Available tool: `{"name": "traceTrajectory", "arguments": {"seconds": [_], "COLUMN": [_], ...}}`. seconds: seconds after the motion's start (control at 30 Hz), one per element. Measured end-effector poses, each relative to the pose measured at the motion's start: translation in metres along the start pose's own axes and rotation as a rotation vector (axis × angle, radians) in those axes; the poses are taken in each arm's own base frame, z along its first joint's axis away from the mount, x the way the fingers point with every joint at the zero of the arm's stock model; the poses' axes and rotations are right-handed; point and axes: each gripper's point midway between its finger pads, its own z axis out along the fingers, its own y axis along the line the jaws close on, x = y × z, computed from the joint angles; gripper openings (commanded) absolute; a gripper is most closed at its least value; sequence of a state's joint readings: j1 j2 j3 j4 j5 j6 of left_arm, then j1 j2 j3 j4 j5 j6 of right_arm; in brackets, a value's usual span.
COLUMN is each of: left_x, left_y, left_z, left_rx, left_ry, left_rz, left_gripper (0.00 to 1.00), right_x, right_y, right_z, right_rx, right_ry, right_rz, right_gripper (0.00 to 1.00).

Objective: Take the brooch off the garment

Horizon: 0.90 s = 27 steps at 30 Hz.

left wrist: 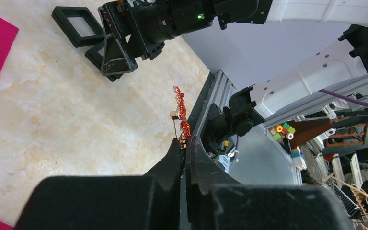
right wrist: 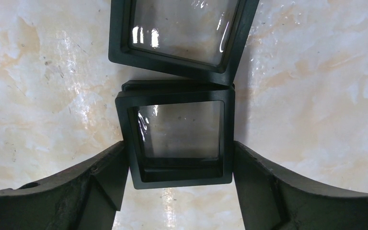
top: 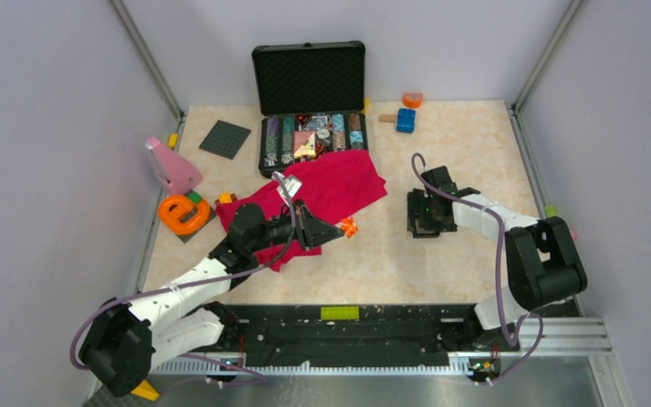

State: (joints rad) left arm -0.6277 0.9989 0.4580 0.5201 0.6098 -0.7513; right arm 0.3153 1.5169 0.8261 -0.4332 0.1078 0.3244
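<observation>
The brooch (top: 349, 226), a tiny orange-red spiky ornament with a thin pin, is pinched between the tips of my left gripper (top: 339, 229), which is shut on it. It hangs well above the marble tabletop, off the lower right edge of the red garment (top: 339, 186). In the left wrist view the brooch (left wrist: 182, 112) sticks up out of the left gripper (left wrist: 188, 141). My right gripper (right wrist: 178, 155) straddles a black square display box (right wrist: 179, 141) with a clear window, its fingers touching both sides of the box. That same right gripper (top: 424, 222) sits right of centre on the table.
A second black windowed frame (right wrist: 182, 28) lies hinged or leaning against the first. An open black case (top: 309, 102) stands at the back. An orange ring toy (top: 182, 214), a pink piece (top: 172, 167) and a dark plate (top: 225, 138) are at the left. A blue block (top: 405, 120) is at the back right.
</observation>
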Motion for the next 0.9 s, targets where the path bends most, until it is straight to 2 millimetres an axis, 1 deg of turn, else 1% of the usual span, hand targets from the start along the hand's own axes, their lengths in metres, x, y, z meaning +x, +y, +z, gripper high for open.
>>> {"name": "traceTrajectory", "arguments": {"seconds": [0.13,0.27,0.4,0.53,0.63,0.73,0.9], "left_x": [0.001,0.003,0.006,0.017,0.03,0.038,0.048], "left_y": [0.001,0.004,0.007,0.018,0.031,0.042,0.055], "left_z": [0.0,0.002,0.003,0.007,0.013,0.02,0.03], "left_rx": [-0.001,-0.008,-0.014,-0.03,-0.052,-0.065,-0.085], "left_ry": [0.003,0.013,0.022,0.063,0.116,0.16,0.206], "left_rz": [-0.002,-0.011,-0.018,-0.048,-0.092,-0.128,-0.179], "left_gripper": [0.0,0.0,0.0,0.0,0.0,0.0,0.0], "right_x": [-0.005,-0.011,-0.015,-0.019,-0.021,-0.013,0.006], "right_y": [-0.003,-0.003,0.005,0.021,0.039,0.053,0.071], "right_z": [-0.004,-0.01,-0.019,-0.034,-0.05,-0.06,-0.065], "right_rx": [-0.004,-0.02,-0.07,-0.173,-0.292,-0.381,-0.464], "right_ry": [-0.016,-0.041,-0.061,-0.083,-0.121,-0.123,-0.082], "right_rz": [0.016,0.029,0.031,0.03,0.027,0.022,-0.01], "right_gripper": [0.65,0.65,0.65,0.65,0.64,0.63,0.63]}}
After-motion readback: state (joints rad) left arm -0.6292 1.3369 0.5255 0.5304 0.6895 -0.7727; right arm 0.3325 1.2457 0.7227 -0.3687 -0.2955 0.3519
